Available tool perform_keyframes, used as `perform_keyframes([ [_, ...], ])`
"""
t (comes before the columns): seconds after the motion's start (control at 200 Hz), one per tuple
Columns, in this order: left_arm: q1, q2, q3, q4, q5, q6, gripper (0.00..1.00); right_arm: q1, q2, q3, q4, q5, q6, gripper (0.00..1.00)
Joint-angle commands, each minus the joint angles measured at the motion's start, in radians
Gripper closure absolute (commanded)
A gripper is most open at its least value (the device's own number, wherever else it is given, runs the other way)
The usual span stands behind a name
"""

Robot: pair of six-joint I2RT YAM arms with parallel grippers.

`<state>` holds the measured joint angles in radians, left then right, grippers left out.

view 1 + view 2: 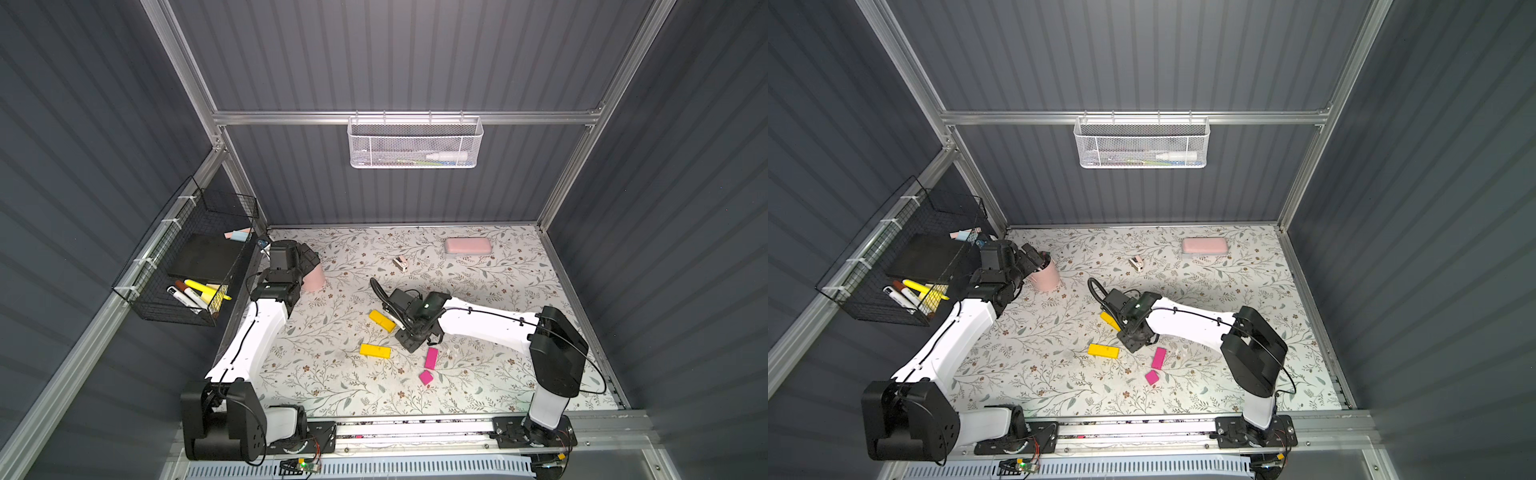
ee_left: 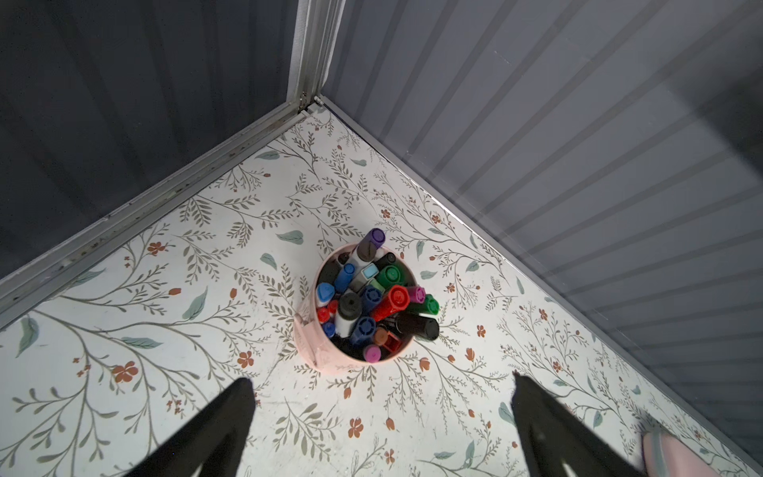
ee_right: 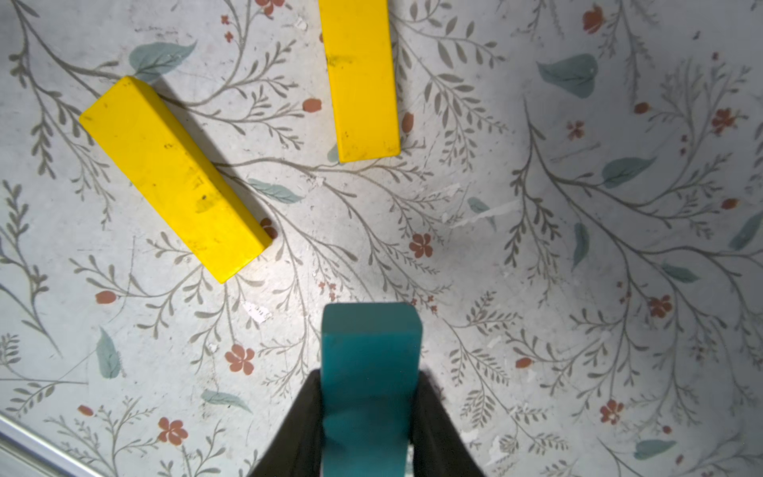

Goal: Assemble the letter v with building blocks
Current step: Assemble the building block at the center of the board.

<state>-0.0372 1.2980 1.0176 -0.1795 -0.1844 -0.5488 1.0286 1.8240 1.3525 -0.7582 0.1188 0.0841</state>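
Gripping the teal brick [image 3: 371, 342] in the right gripper [image 3: 370, 376], black fingers [image 3: 301, 421] pressed against its two long sides, free end sticking out past the tips. Cannot tell whether lifted or touching the floral table [image 3: 578, 247].

Beyond the teal brick's free end and apart from it: a whole long yellow brick [image 3: 173, 173], slanted, and a second long yellow brick [image 3: 359, 82] cut off by the frame edge, neither touching the other.

In both top views, teal brick hidden under the right wrist. Near it, toward the front rail [image 1: 415, 428]: a long magenta brick [image 1: 431, 358], then a short magenta brick [image 1: 426, 377], close together but apart.

Well apart from the teal brick, on the left arm's side: left gripper [image 2: 380, 379] spread wide, holding nothing, above bare table just short of a pink cup [image 2: 307, 347] crammed with markers.

Farther from the teal brick, away from the rail: a pale pink case [image 1: 468, 246] and a small pink-white object [image 1: 401, 263], too small to identify.
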Motion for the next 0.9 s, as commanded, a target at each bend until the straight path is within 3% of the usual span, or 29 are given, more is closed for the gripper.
perform_keyframes([
  [0.0, 0.008, -0.003, -0.002, 0.012, 0.034, 0.018, 0.0, -0.011, 0.045, 0.03, -0.001, -0.04, -0.079, 0.74],
  [0.895, 0.009, -0.002, -0.002, 0.005, 0.024, 0.026, 0.0, -0.053, 0.243, 0.113, 0.04, -0.018, -0.122, 0.72],
])
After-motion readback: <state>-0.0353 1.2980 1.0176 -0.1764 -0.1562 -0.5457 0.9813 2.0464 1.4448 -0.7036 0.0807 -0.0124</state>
